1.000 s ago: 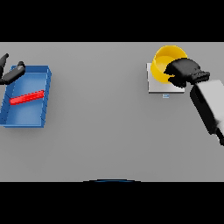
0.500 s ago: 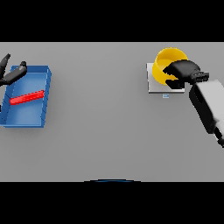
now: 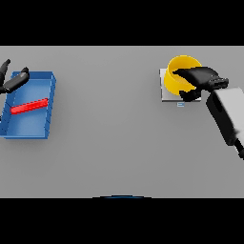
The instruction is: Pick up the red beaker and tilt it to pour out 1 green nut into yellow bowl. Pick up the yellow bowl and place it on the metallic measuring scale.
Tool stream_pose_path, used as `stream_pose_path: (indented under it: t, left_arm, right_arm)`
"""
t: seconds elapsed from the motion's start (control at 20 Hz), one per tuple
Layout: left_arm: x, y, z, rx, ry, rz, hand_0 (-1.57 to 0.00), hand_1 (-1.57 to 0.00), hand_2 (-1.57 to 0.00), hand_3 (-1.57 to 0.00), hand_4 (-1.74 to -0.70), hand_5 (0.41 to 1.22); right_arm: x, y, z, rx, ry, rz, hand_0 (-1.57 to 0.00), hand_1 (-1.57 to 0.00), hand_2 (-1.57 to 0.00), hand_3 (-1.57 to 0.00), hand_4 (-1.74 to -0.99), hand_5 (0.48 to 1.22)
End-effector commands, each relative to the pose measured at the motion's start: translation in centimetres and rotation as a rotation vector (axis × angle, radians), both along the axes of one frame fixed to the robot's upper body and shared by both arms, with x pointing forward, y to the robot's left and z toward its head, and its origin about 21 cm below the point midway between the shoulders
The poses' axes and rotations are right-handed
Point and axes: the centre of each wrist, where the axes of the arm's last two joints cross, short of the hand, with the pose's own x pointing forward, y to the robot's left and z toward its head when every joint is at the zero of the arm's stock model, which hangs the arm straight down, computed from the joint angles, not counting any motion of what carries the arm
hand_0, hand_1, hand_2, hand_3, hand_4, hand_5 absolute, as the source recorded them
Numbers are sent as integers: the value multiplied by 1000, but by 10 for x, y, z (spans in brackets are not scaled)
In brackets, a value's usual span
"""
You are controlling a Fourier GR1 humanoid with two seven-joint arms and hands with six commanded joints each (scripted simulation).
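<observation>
Right hand (image 3: 198, 78) opening at the yellow bowl (image 3: 178, 75) rim, bowl now sitting on the metallic measuring scale (image 3: 164, 95) near the table's far right edge. Bowl barely shifted versus a second ago, so placement looks done; release is under way. Left hand (image 3: 14, 81), fingers relaxed, hovers at far left by the blue tray (image 3: 47, 102) with a red item (image 3: 29, 106), slightly moved.

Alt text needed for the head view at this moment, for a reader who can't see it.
The right hand is letting go of the yellow bowl, which sits on the metallic measuring scale at the table's right. On the left, a blue tray holds a red beaker lying flat, with the left hand open at its far-left corner.
</observation>
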Motion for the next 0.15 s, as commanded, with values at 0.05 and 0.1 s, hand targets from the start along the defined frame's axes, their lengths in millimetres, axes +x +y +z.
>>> stream_pose_path:
  t: [0.05,0.1]
  left_arm:
    - [0,1,0,8,2,0,1,1,1,1,-833,760]
    - [-1,0,2,3,-6,-5,1,1,1,1,-833,760]
  right_arm:
    - [-2,-1,-1,-10,8,-2,-80,-79,-62,-53,-1395,787]
    - [-1,-1,0,-10,7,-4,-64,-63,-50,-42,-1390,779]
